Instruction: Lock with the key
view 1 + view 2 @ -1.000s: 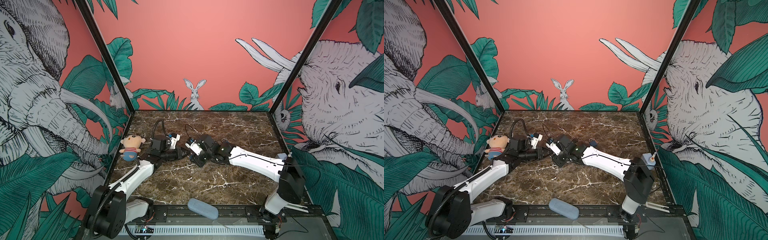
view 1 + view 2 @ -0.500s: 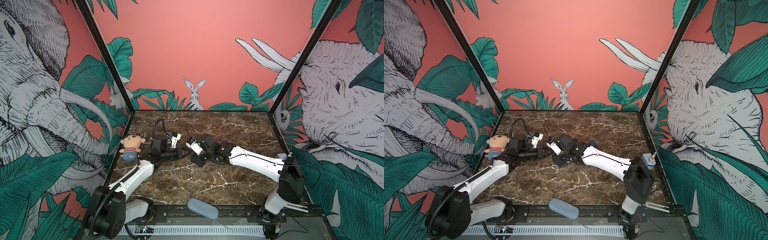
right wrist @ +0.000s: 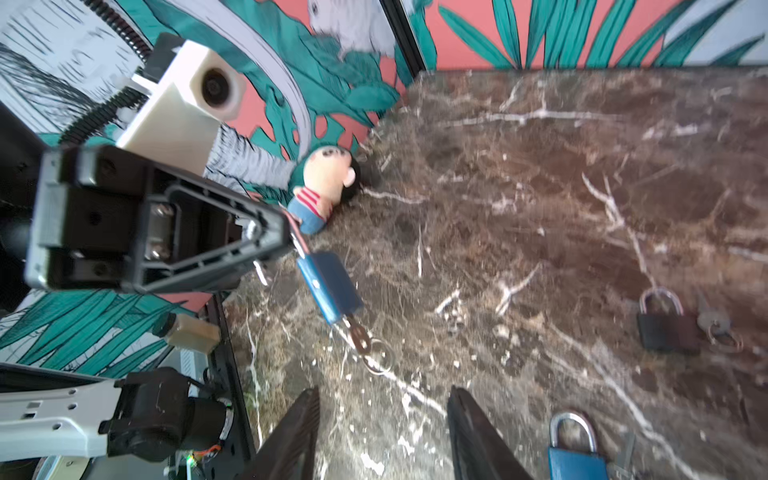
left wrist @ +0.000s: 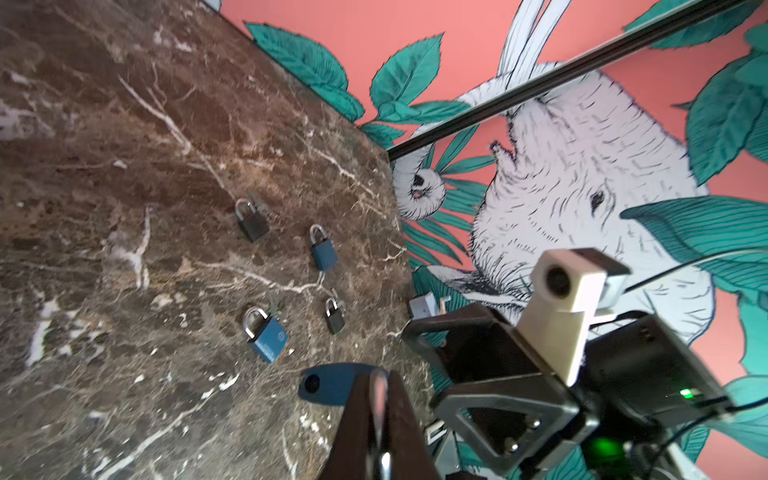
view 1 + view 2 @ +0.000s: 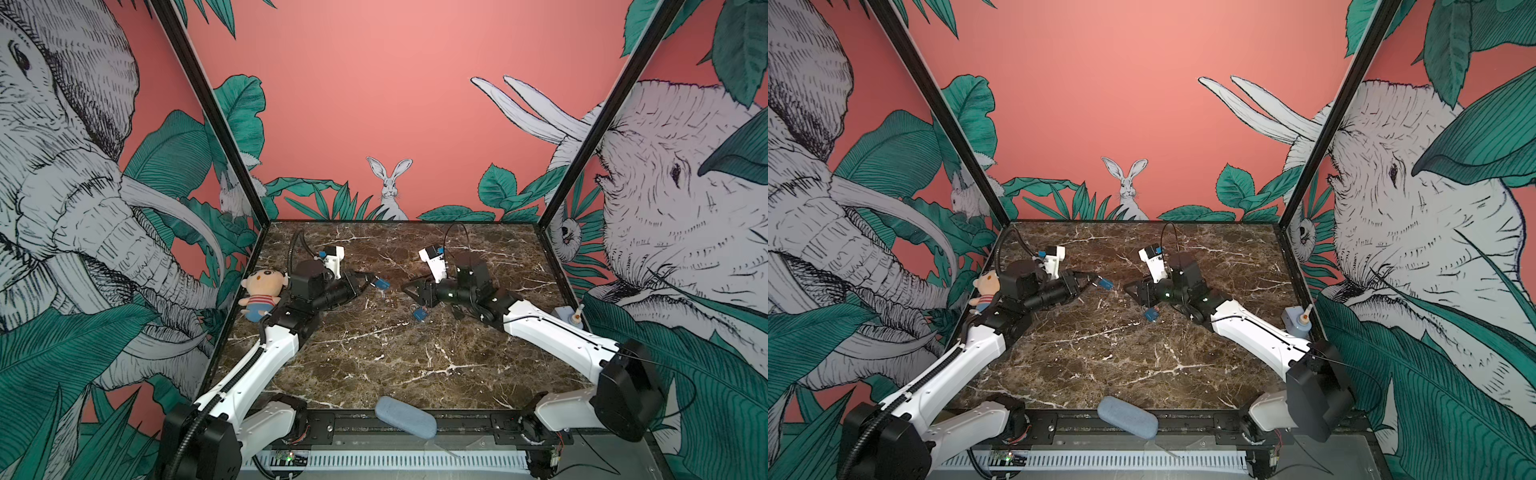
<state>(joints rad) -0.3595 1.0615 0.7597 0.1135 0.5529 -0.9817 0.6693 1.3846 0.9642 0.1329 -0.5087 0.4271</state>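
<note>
Now we see the blue padlock [image 3: 332, 286] hanging by its shackle from the left gripper [image 3: 289, 233], which is clenched on it over the marble bench [image 3: 540, 187], with the key [image 3: 356, 332] seated in its underside and a ring [image 3: 379, 356] dangling from the key. We find the right gripper [image 3: 382, 399] released, gaping near the lock but not touching it. A second blue padlock [image 4: 268, 338] lying on the bench bears a round emblem [image 4: 279, 337], too blurred for us to read.

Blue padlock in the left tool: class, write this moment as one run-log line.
left tool: shut on blue padlock | key: in its keyhole | right tool: open, apart | black padlock: on table
</note>
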